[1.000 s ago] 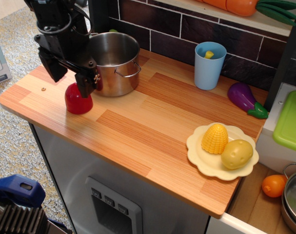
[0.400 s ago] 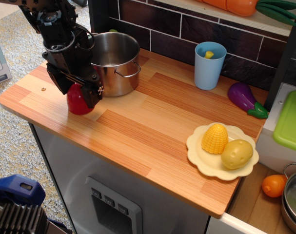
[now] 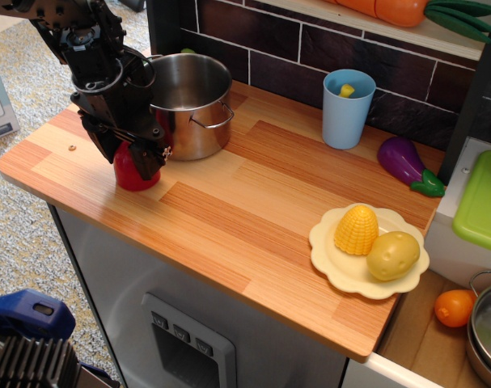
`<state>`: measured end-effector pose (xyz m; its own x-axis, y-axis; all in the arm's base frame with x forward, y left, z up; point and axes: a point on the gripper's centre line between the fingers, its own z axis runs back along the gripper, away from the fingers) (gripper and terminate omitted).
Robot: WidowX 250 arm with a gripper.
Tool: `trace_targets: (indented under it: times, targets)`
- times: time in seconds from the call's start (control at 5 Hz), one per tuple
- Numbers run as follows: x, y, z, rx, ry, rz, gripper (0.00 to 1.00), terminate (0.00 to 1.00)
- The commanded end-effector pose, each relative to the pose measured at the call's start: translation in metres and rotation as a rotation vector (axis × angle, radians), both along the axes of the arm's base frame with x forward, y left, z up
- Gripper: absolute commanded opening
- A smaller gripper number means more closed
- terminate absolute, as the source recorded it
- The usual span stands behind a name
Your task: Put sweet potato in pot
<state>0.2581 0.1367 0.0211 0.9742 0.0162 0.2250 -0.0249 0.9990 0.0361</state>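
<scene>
The sweet potato [image 3: 132,171] is a glossy red toy standing on the wooden counter [image 3: 253,202], just left of the pot and in front of it. The pot [image 3: 190,103] is shiny steel with loop handles, and it looks empty. My black gripper [image 3: 130,155] is lowered over the sweet potato. Its two fingers [image 3: 152,158] press against the toy's left and right sides and hide its top. The toy still rests on the counter.
A light-blue cup [image 3: 348,109] stands at the back. A purple eggplant [image 3: 403,162] lies to its right. A cream plate [image 3: 334,259] holds a corn cob [image 3: 356,229] and a yellow-tan potato [image 3: 393,255]. The counter's left edge is close to the gripper.
My gripper has come down from above the sweet potato to around it, and the fingers have drawn in against its sides. The sweet potato has shifted slightly to the right, and the pot has not moved.
</scene>
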Motion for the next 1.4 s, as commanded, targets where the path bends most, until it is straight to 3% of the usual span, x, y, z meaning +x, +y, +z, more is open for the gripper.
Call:
trace_targets:
  times: [0.0, 0.4, 0.6, 0.8, 1.0, 1.2]
  targets:
    - [0.008, -0.005, 0.033, 0.055, 0.013, 0.01, 0.0, 0.0]
    - [0.01, 0.004, 0.114, 0.21, 0.054, -0.009, 0.0, 0.0]
    - [0.021, 0.007, 0.122, 0.22, 0.034, -0.069, 0.0, 0.0]
    - [0.034, 0.006, 0.123, 0.212, 0.018, -0.105, 1.0, 0.0]
    - [0.042, 0.0, 0.118, 0.21, -0.037, -0.138, 1.0, 0.0]
    - [0.053, -0.004, 0.113, 0.161, -0.051, -0.149, 1.0, 0.0]
